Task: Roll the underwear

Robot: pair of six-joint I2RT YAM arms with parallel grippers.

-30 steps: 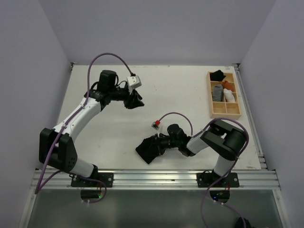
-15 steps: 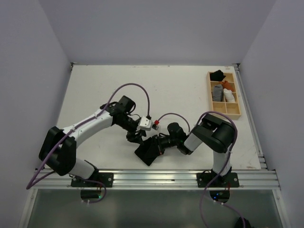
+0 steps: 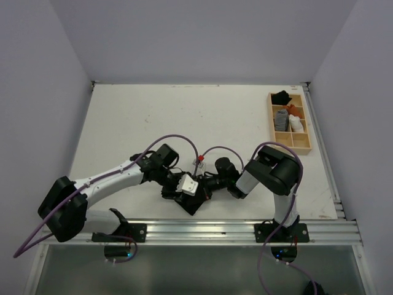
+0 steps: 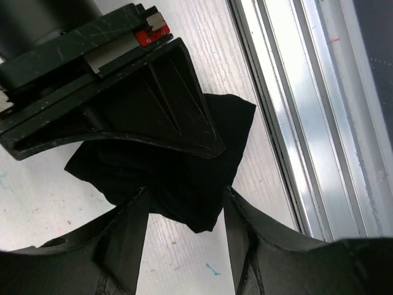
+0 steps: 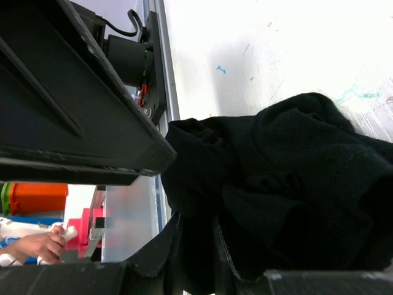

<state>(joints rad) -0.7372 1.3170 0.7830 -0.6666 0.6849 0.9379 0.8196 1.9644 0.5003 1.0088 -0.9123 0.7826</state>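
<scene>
Top view: the underwear (image 3: 193,206) lies crumpled on the worktop (image 3: 153,117) near its front edge. Both arms meet over it, and rolling looks barely begun.
Left wrist view: left hand (image 4: 181,236) is spread, its fingers straddling a corner of the cloth. Next, I judge, it must close on that edge.
Right wrist view: right hand (image 5: 193,258) pinches a fold of the black fabric.
Writing: none readable.

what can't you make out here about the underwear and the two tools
Top view: the underwear lies mostly under both tools, hiding how far it is rolled.
Right wrist view: bunched fabric hides the tips of the right tool.
Left wrist view: the left tool is cut off by the bottom edge; contact with the cloth is unclear.
Top view: the wooden tray holds items too small to identify.
</scene>
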